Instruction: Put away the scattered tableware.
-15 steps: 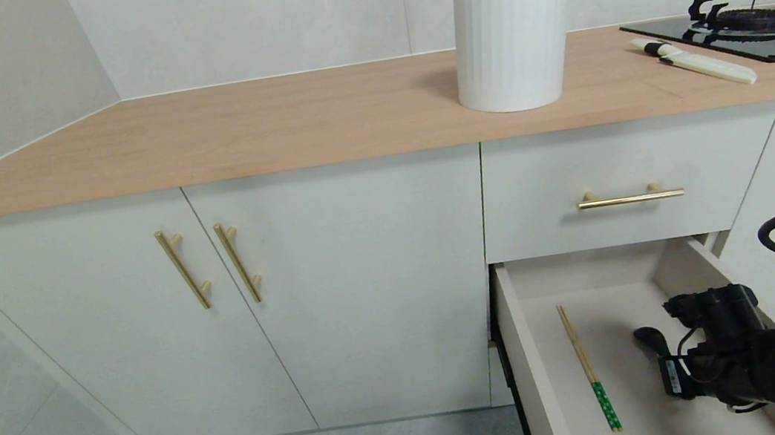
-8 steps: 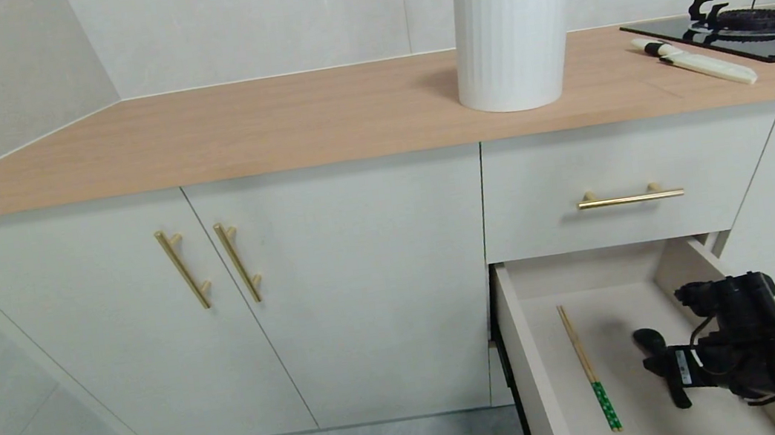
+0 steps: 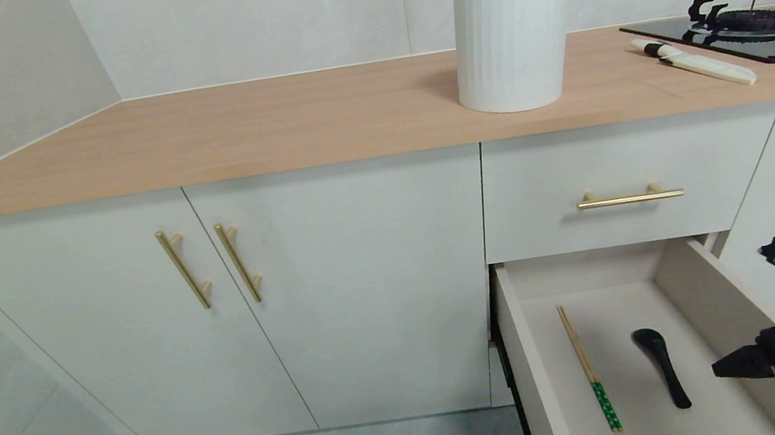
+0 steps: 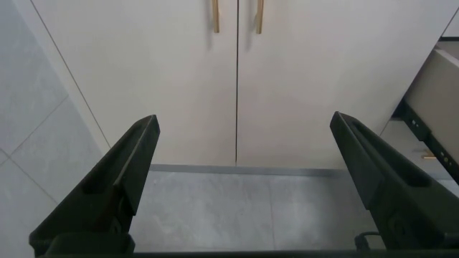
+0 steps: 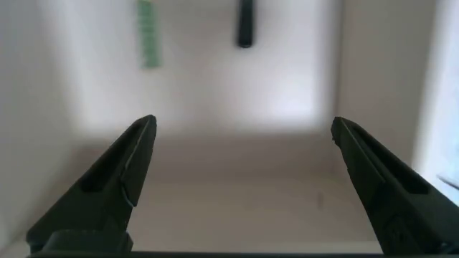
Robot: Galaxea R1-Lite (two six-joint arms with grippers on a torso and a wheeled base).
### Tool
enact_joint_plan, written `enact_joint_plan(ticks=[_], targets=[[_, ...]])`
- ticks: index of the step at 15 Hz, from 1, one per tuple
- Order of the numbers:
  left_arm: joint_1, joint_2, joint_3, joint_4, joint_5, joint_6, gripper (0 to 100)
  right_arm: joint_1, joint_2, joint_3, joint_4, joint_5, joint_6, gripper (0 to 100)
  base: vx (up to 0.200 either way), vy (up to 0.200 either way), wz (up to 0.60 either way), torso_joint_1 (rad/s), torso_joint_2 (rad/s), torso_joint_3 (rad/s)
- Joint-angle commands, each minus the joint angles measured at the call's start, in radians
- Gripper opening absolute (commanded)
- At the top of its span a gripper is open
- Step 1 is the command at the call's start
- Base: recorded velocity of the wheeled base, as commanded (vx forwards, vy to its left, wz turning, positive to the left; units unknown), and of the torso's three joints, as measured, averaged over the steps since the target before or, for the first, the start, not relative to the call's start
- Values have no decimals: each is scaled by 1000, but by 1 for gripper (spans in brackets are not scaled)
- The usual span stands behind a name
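- The black spoon (image 3: 662,367) is lying flat on the floor of the open drawer (image 3: 522,349), bowl toward the back and handle toward the front.
- The chopsticks (image 3: 588,367) are lying just beside it on its left, roughly parallel and not touching, green ends toward the front.
- Bare floor is showing between the chopsticks and the left wall, behind both pieces, and between the spoon and the right wall.
- The right gripper (image 5: 242,127) is hanging at the drawer's front right, by the right wall, with its fingers spread wide and holding nothing.
- The spoon is lying to the gripper's left, apart from it; in the right wrist view its handle end and the green chopstick ends are showing beyond the fingertips, blurred.
- The drawer's front is running out of the head view, so its front edge cannot be seen.
- The left gripper (image 4: 244,122) is hanging wide and empty, facing the closed doors (image 4: 237,79) and the floor.
- A knife (image 3: 697,63) is lying on the counter (image 3: 234,129) near its front edge, beside the stove (image 3: 751,23), well apart from both grippers.
- A white ribbed container (image 3: 508,22) is standing to the knife's left, its top cut off.
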Motion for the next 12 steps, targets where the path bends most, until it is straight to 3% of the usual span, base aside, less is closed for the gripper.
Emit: enact_joint_plan(ticks=[1,6,12], targets=[[0,0,0,0,1,-1,100,50,-252,-24,93,18,-59,100,0,0,0,0,0,0],[0,0,0,0,1,-1,100,53,-266,-83,117,-92,-39,100,0,0,0,0,0,0],[0,0,0,0,1,-1,100,54,-211,-81,202,-89,-42,100,-200,0,0,2,2,2]])
